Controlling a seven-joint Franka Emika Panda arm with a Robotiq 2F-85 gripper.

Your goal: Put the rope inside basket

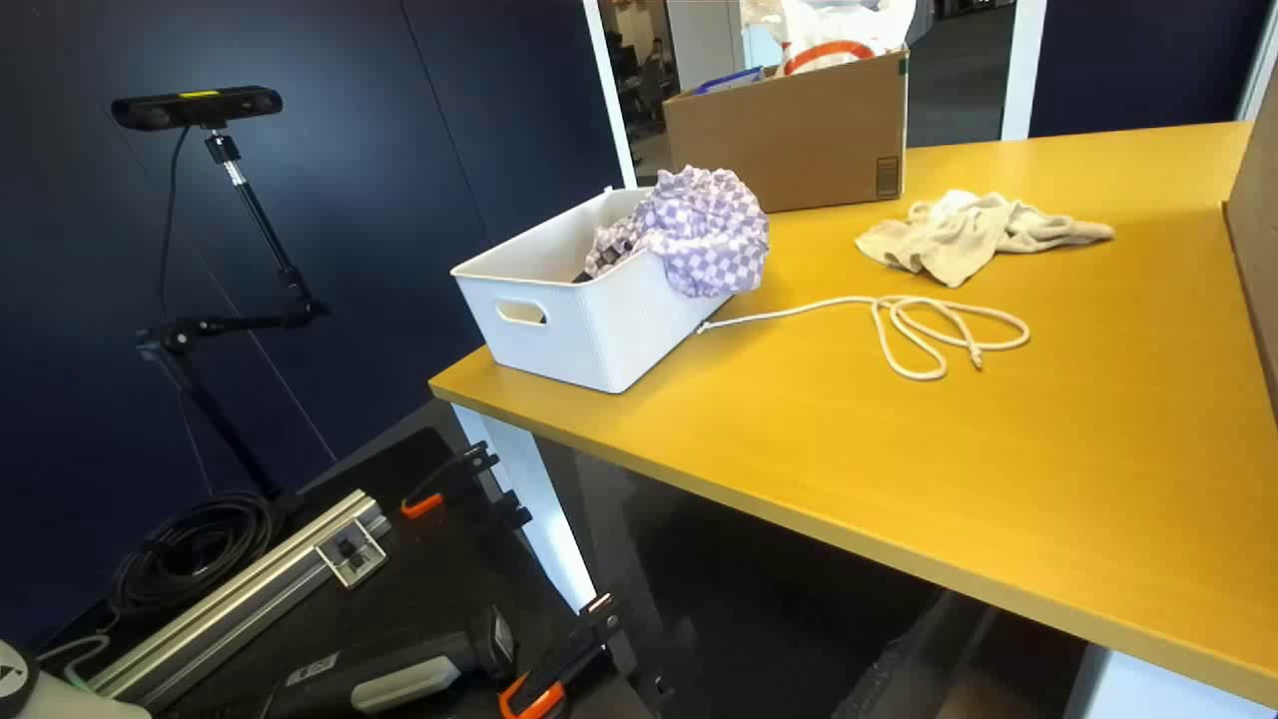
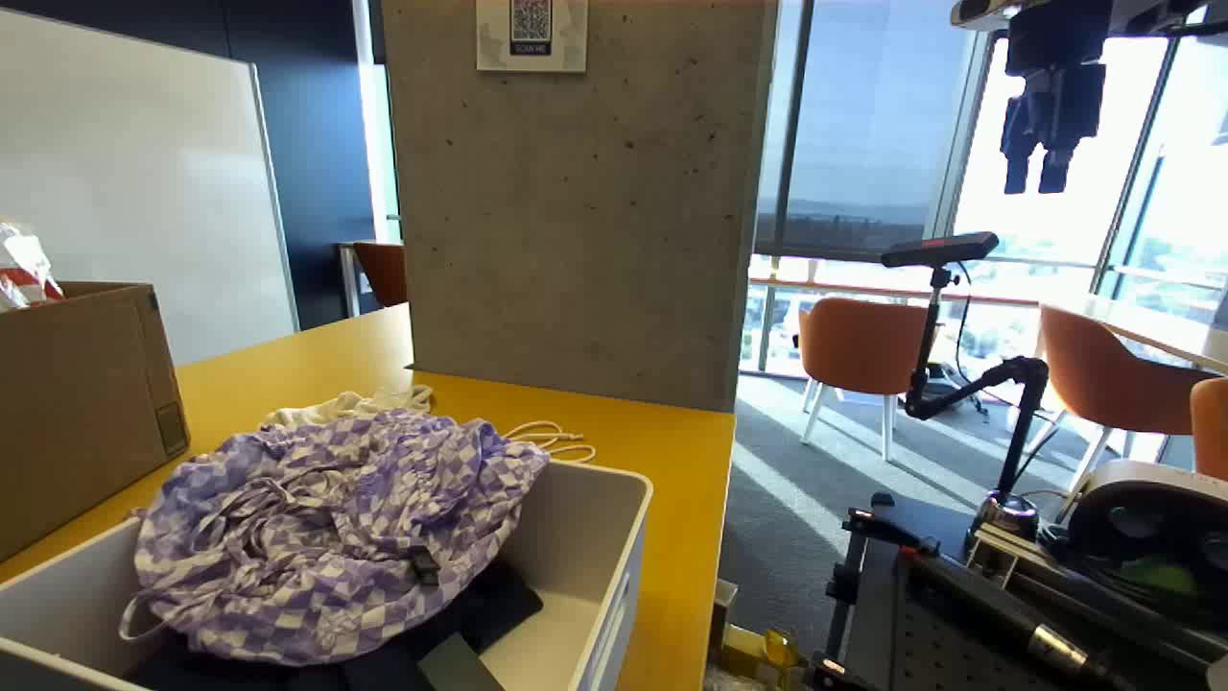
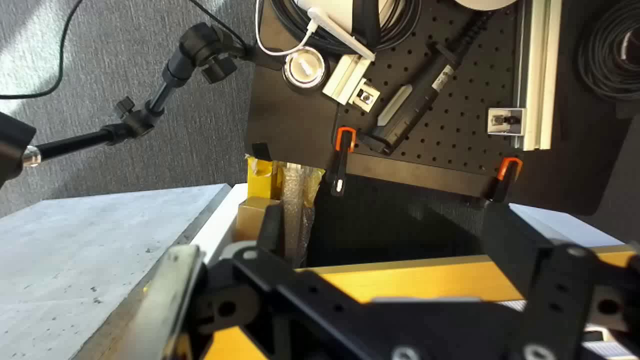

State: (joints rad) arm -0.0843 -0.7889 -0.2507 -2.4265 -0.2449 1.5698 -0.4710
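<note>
Can see the rope (image 1: 879, 300) lying on the bench (image 1: 998, 479), outside the basket (image 1: 574, 345), in loose crossing loops with a straighter length running towards the basket. Can place that end right by the basket's side wall, but cannot tell whether touching. In both exterior views, can make out a purple-and-white checked cloth (image 2: 345, 537) heaped in the basket and bulging over its rim. Can also find a crumpled beige cloth (image 1: 968, 240) near the rope, and a cardboard box (image 1: 789, 140) near the basket with a white bag (image 1: 859, 25) poking from its top. In an exterior view, can spot the claw (image 2: 1034, 178) high up, pointing down, well apart from rope and basket. In the wrist view, can see its fingers (image 3: 510, 250) standing wide apart, with a black pegboard (image 3: 450, 145) beyond.
</note>
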